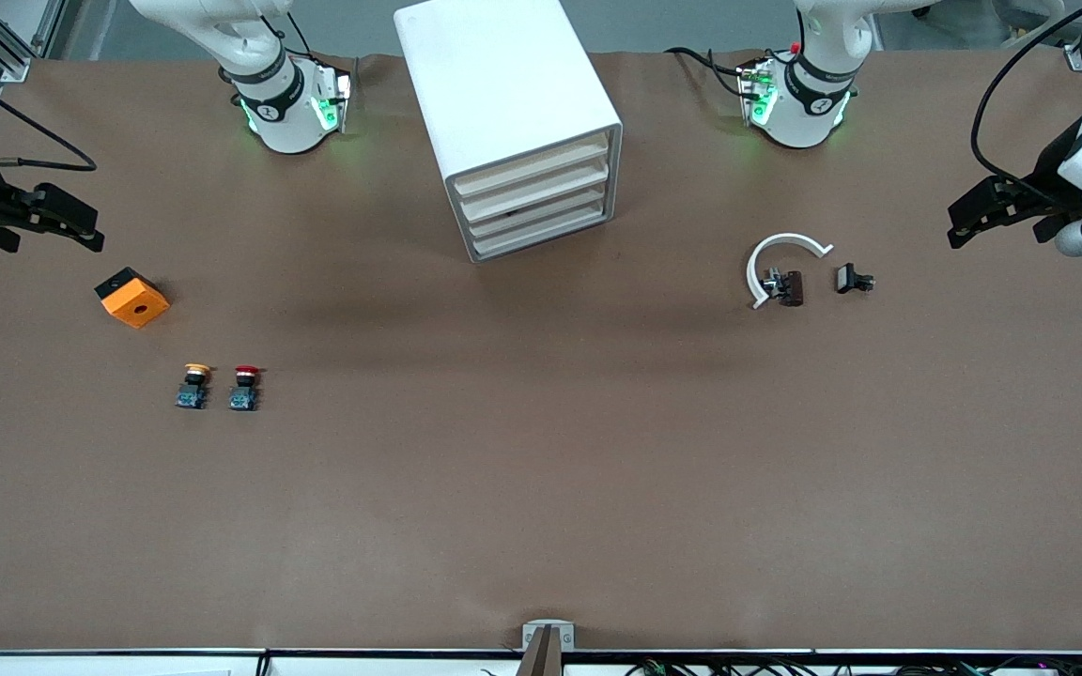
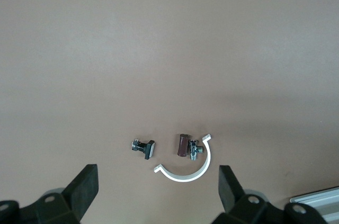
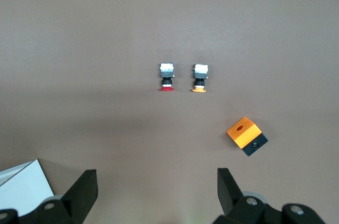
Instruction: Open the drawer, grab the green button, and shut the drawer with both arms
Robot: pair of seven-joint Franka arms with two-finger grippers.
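The cabinet (image 1: 513, 122) stands on the desk (image 1: 541, 488) between the two arm bases, and all four of its drawers (image 1: 533, 202) sit pushed in flush, so no drawer has been opened yet. The green button is not visible in any view; my guess is that it lies inside one of the closed drawers, though which one cannot be told. Nearer the front camera and toward the right arm's end of the desk, a yellow button (image 1: 193, 386) and a red button (image 1: 244, 387) stand side by side, just apart, with an orange block (image 1: 132, 297) a little farther from the camera than they are. Toward the left arm's end lie a white curved clip (image 1: 779, 263), a small brown part (image 1: 790, 287) touching it, and a small black part (image 1: 853, 279) just beside those. The left gripper (image 1: 968, 225) hovers over that end of the desk with its jaws spread wide and empty; the right gripper (image 1: 71, 225) hovers over its own end, jaws likewise spread and empty. Both arms are well apart from the cabinet. By my reading the whole task is still ahead: opening, taking the button, closing.
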